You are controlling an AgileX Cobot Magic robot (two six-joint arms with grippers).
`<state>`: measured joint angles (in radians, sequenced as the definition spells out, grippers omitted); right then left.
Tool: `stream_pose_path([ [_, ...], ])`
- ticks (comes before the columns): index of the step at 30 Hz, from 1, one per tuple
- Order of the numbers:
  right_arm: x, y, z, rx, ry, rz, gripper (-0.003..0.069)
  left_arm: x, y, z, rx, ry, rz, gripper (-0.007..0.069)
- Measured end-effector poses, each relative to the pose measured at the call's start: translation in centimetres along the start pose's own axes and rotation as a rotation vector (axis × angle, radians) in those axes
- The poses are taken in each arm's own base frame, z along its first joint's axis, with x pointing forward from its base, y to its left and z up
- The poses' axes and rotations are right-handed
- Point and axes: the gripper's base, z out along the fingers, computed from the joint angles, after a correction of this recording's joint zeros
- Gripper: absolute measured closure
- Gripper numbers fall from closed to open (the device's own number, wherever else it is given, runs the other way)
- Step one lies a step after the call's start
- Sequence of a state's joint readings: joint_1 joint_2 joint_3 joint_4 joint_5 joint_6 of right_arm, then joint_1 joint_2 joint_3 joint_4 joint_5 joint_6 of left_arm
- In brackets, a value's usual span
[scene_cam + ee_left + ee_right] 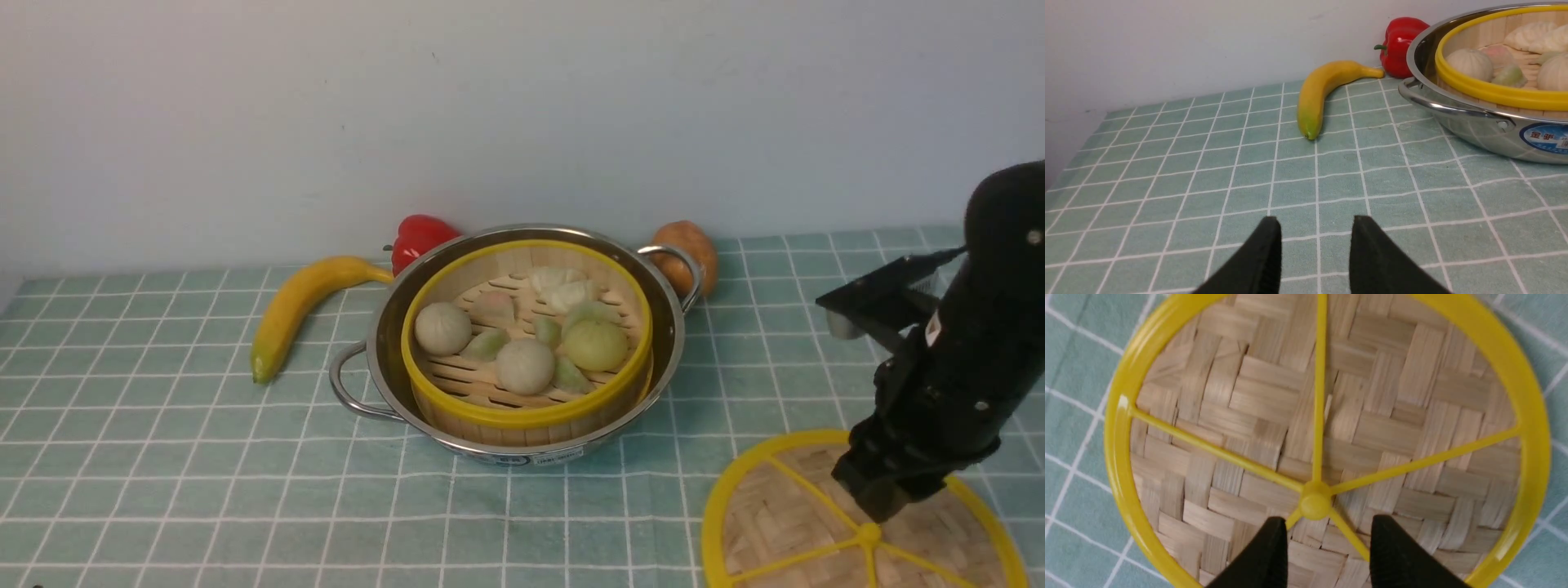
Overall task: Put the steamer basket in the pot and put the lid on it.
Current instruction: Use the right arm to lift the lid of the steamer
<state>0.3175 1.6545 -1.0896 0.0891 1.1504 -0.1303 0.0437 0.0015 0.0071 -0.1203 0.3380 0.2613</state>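
At left side of table, I logged left gripper [1316,222] over green checked cloth [163,457], fingers spread, nothing between. Banana [298,306] lay next, stem end toward red pepper [420,237] by wall. At centre, pot [390,347] stood on cloth; steamer basket [522,416] sat inside it, uncovered, buns and dumplings [443,328] on slatted floor. Potato [694,249] behind pot's right handle. At near right, lid [767,506] lay flat on cloth, apart from pot. Right gripper [1331,520] hung over it, fingers spread, tips just short of central knob [1314,505], gripping nothing.
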Motion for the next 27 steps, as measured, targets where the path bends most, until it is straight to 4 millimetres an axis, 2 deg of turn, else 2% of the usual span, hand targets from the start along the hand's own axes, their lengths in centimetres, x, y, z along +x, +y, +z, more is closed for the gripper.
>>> stream_pose_path([
  [2,-0.3,-0.1,1.2,-0.007,0.044,0.008,0.0365,0.0,0.0,0.0,0.000,0.000,0.000,0.0392],
  [11,-1.0,-0.3,3.6,-0.014,0.089,0.020,0.0365,0.0,0.0,0.0,0.000,0.000,0.000,0.0384],
  [16,-1.1,-0.3,4.0,-0.015,0.095,0.023,0.0385,0.0,0.0,0.0,0.000,0.000,0.000,0.0382],
  [21,-0.9,-0.2,4.0,-0.021,0.115,0.031,0.0513,0.0,0.0,0.0,0.000,0.000,0.000,0.0382],
  [27,-0.7,-0.2,3.9,-0.024,0.142,0.033,0.0513,0.0,0.0,0.0,0.000,0.000,0.000,0.0382],
])
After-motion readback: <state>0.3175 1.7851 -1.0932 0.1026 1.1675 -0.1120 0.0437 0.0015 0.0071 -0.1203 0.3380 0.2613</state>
